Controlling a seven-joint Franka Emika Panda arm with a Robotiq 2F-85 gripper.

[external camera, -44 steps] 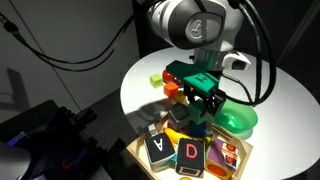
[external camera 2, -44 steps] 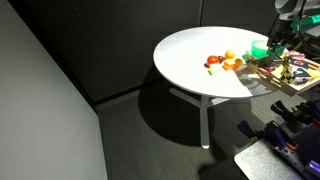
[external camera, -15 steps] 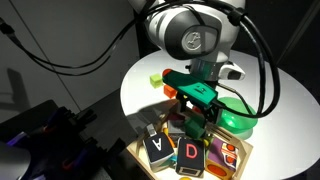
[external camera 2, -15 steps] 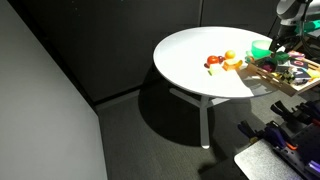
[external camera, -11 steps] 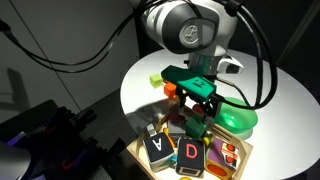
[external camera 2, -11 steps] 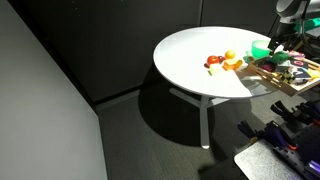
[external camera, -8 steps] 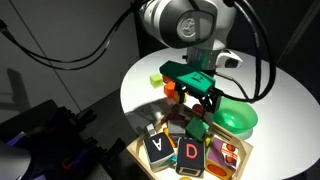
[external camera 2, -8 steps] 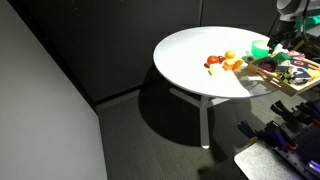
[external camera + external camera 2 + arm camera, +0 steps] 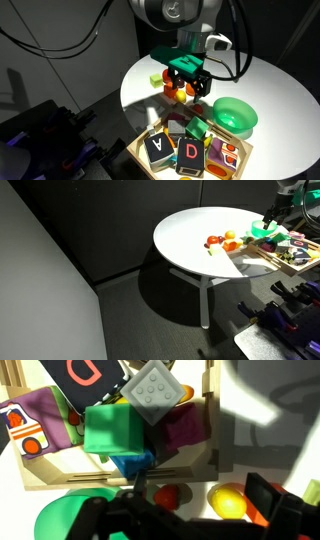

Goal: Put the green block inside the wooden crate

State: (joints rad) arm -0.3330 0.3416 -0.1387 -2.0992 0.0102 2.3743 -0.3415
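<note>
The green block (image 9: 112, 430) lies inside the wooden crate (image 9: 214, 422) among other toy blocks, and shows in an exterior view (image 9: 198, 126) at the crate's (image 9: 152, 164) far side. My gripper (image 9: 190, 88) hangs open and empty above the table, up and back from the crate, over the toy fruits. In the wrist view the gripper (image 9: 200, 492) has its jaws spread wide, with only the table and fruits showing between them. In an exterior view the gripper (image 9: 275, 213) is at the far right edge, near the green bowl.
A green bowl (image 9: 236, 116) sits beside the crate on the round white table (image 9: 280, 95). Toy fruits (image 9: 172, 88) lie under the gripper: a yellow one (image 9: 228, 500) and a red one (image 9: 170, 493). Lettered blocks (image 9: 190, 153) and a grey studded block (image 9: 155, 390) fill the crate.
The gripper has risen from the crate and drawn back over the fruits, jaws open. The green block stays behind in the crate.
</note>
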